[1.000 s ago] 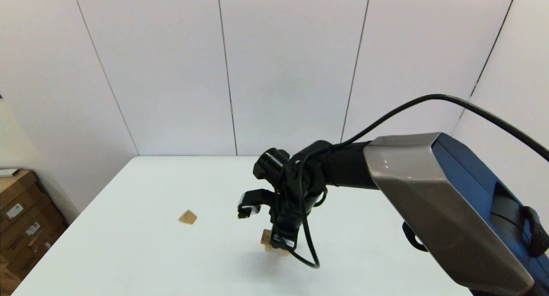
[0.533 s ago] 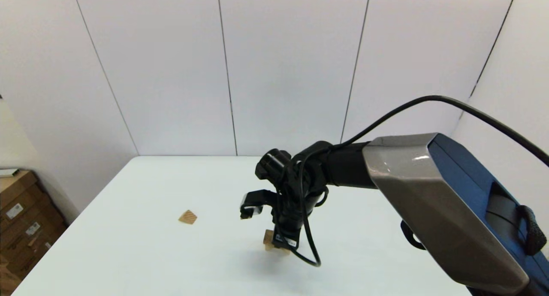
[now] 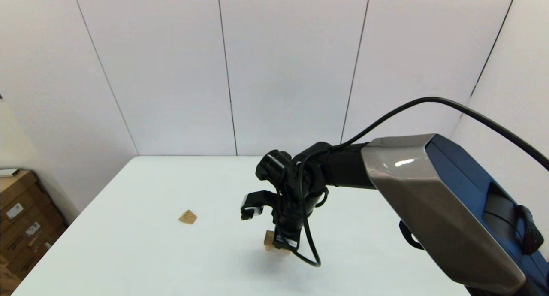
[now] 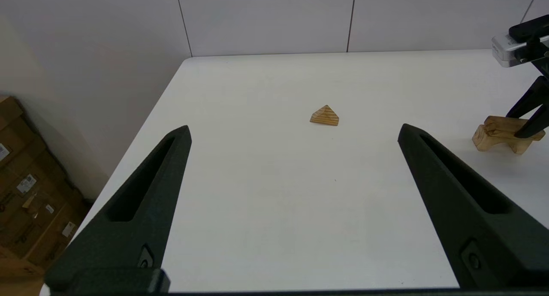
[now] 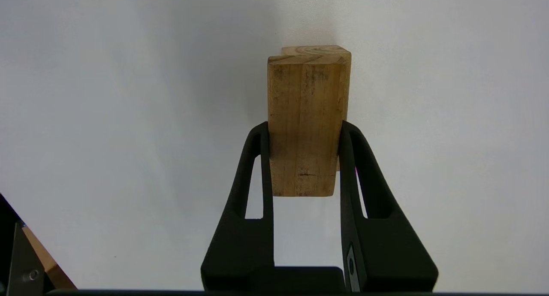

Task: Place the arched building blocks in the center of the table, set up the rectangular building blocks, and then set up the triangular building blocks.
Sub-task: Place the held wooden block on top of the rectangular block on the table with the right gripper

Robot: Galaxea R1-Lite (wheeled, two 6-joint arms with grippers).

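My right gripper (image 3: 281, 243) points down over the middle of the table (image 3: 171, 257), shut on the rectangular block (image 5: 309, 94). That block lies flat on the arched block (image 4: 489, 140), whose end grain peeks out past it (image 5: 317, 49). In the left wrist view the right gripper's fingers (image 4: 529, 116) straddle this small stack. The triangular block (image 3: 188, 217) lies alone to the left, also seen in the left wrist view (image 4: 324, 116). My left gripper (image 4: 294, 128) hovers wide open, well above the table's near left part, facing the triangular block from a distance.
Cardboard boxes (image 3: 21, 218) stand on the floor past the table's left edge. A black cable (image 3: 309, 244) hangs in a loop off the right wrist beside the stack. White wall panels close off the back.
The right wrist and the block under it have edged slightly to the right. The triangular block has not moved.
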